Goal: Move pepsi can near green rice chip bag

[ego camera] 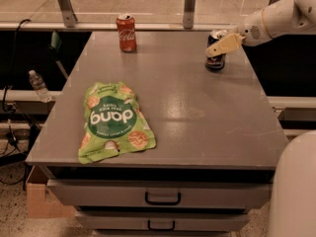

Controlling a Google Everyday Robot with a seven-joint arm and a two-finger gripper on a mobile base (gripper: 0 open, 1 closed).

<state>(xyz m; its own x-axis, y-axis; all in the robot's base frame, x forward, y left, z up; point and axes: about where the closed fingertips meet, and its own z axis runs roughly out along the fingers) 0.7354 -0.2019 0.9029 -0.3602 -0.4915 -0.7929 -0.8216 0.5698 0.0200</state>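
Observation:
The pepsi can (216,58), dark blue with a silver top, stands upright at the far right of the grey table (197,107). My gripper (214,48) reaches in from the upper right on a white arm (276,19) and lies across the front of the can's upper part, at its height. The green rice chip bag (114,122) lies flat near the table's front left, with white "dang" lettering, well apart from the can.
A red cola can (126,32) stands upright at the table's far left. Drawers (163,196) sit under the table front. A white robot body part (296,191) fills the lower right corner. A water bottle (38,85) lies off the table's left side.

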